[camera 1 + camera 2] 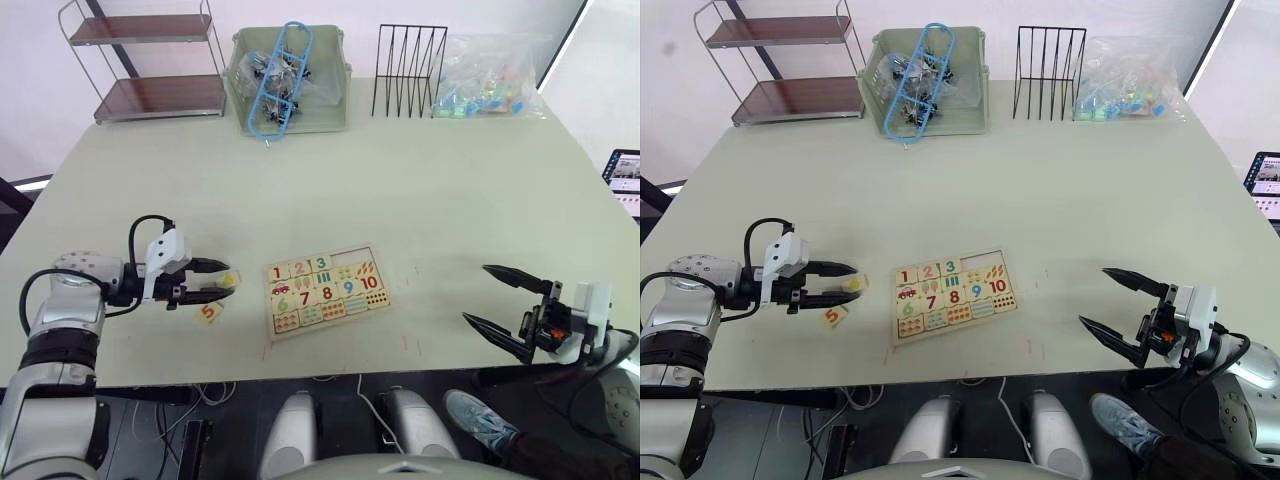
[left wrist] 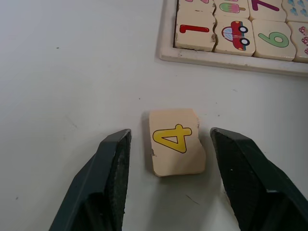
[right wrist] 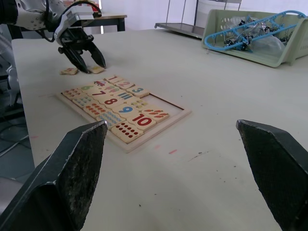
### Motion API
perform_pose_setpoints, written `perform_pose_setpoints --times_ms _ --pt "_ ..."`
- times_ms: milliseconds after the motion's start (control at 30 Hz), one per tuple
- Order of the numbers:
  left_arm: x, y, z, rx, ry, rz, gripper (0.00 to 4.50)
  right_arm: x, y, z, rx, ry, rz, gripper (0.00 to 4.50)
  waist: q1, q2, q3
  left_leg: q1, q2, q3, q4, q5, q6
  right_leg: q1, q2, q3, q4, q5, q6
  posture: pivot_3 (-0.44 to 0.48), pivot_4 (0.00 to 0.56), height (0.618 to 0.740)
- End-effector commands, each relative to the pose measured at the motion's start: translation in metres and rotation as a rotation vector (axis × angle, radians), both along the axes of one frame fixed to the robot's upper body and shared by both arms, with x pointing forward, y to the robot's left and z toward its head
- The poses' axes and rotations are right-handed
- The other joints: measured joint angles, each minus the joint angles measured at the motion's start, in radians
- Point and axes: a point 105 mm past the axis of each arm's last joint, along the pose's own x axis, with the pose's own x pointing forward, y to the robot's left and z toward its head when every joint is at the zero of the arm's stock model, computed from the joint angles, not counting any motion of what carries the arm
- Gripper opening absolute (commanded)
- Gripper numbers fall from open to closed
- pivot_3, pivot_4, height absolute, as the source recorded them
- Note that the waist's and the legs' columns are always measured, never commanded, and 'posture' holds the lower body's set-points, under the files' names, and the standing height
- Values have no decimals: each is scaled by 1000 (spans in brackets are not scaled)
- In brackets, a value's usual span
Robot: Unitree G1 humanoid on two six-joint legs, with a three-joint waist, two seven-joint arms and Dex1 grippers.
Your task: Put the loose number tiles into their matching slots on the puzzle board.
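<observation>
The puzzle board (image 1: 325, 293) lies flat near the table's front middle. Its top row holds tiles 1, 2 and 3, then two empty matching slots (image 1: 354, 256) at the right end. Two loose number tiles lie left of the board: the yellow 4 (image 2: 176, 142) and the orange 5 (image 1: 208, 312). My left gripper (image 1: 228, 279) is open and low at the table, with a finger on either side of the 4 and not touching it. My right gripper (image 1: 476, 293) hangs open and empty to the right of the board, near the front edge.
Along the back edge stand a two-tier metal shelf (image 1: 150, 62), a green basket (image 1: 290, 75) with a blue plastic piece, a black wire rack (image 1: 408, 72) and a clear bag (image 1: 490, 80) of small parts. A screen (image 1: 625, 180) sits at the right edge.
</observation>
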Motion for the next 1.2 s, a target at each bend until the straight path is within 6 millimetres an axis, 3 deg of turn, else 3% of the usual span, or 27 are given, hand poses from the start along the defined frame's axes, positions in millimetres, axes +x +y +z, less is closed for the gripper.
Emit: perform_pose_setpoints --times_ms 33,667,767,833,1200 --pt "-2 7 4 17 -8 8 2686 -2 1 7 0 -37 13 4500 0 0 0 0 0 0 0 0 0 0 0 0 0 0 0 0 150 740" --pt "-8 11 -1 24 20 1 2686 -2 2 6 -1 -36 20 4500 0 0 0 0 0 0 0 0 0 0 0 0 0 0 0 0 150 740" --pt "-9 11 -2 20 28 -3 1811 -2 1 6 -8 -41 21 4500 0 0 0 0 0 0 0 0 0 0 0 0 0 0 0 0 150 740" --pt "-10 11 -2 18 30 -5 919 -3 1 4 -19 -41 29 4500 0 0 0 0 0 0 0 0 0 0 0 0 0 0 0 0 150 740" --pt "-9 14 8 10 4 0 922 -7 5 8 -7 -74 110 4500 0 0 0 0 0 0 0 0 0 0 0 0 0 0 0 0 150 740"
